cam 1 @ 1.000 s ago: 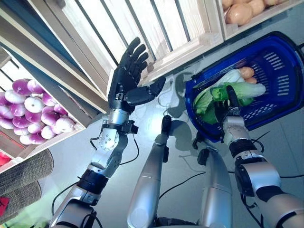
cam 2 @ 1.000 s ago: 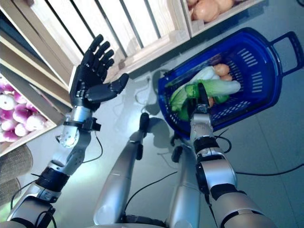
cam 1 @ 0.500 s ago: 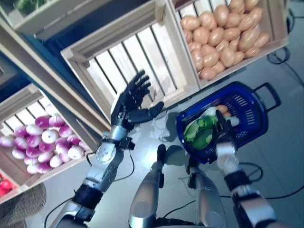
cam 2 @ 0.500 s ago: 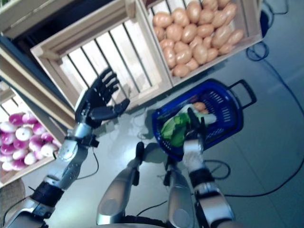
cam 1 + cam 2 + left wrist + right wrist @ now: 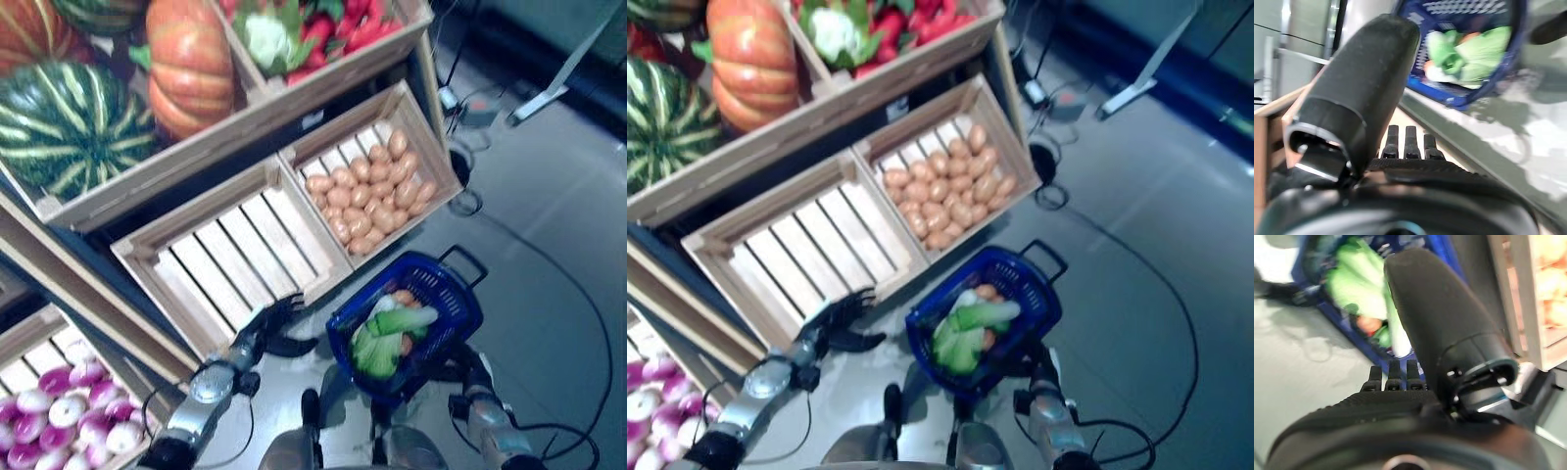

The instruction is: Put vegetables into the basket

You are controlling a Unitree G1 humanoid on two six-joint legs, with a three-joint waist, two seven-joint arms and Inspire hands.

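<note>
The blue plastic basket (image 5: 453, 294) stands on the grey floor in front of the wooden stand. Leafy green vegetables (image 5: 377, 341) and a few small orange-brown ones (image 5: 402, 297) lie in it. My left hand (image 5: 265, 333) is open with straight fingers, left of the basket, by the front edge of an empty slatted crate (image 5: 235, 245). It also shows in the left wrist view (image 5: 1366, 73), with the basket (image 5: 1459, 100) past it. My right hand (image 5: 1043, 367) is open and empty, just beside the basket's near right rim. In the right wrist view (image 5: 1449, 333) the greens (image 5: 1359, 284) lie past it.
The wooden stand (image 5: 245, 117) has tilted crates on two levels, behind and left of the basket. Cables and a plug strip (image 5: 470, 108) lie on the floor at its right end, with a metal frame leg (image 5: 558, 78) beyond. Open grey floor spreads to the right.
The camera has tilted up and back, so more of the stand and floor shows. Both hands stay open, the left by the empty crate and the right by the basket.
</note>
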